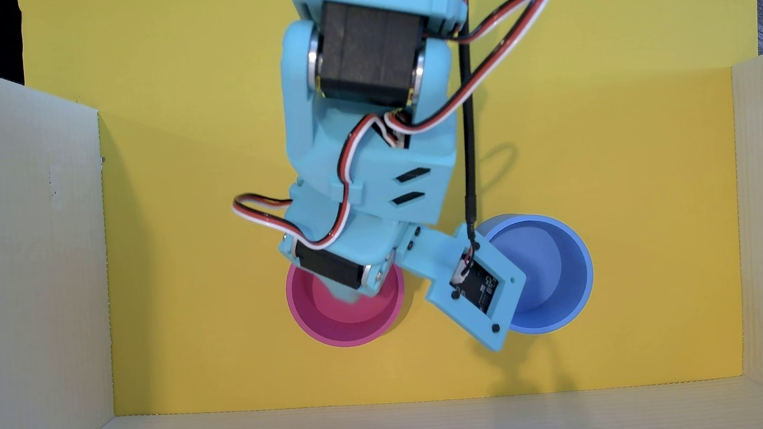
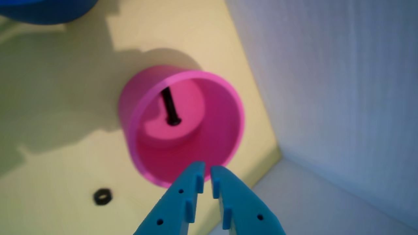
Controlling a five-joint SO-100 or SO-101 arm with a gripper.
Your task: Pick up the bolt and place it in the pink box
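Right now the gripper [image 2: 207, 172] holds nothing in the wrist view; its 2 turquoise fingers [image 2: 183, 202] stand a narrow slit apart, above the near rim of the pink box [image 2: 215, 130]. Inside, the bolt [image 2: 169, 107] lies on the flat bottom. Left of the fingers, a dark nut [image 2: 102, 196] rests on the yellow floor [image 2: 58, 137]. Overhead, the blue cup [image 1: 551, 266] sits right of the pink box [image 1: 346, 322]. No writing is readable.

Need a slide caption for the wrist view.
Bolt lies inside the pink box; the empty claw hovers near its rim, with a nut on the yellow floor.
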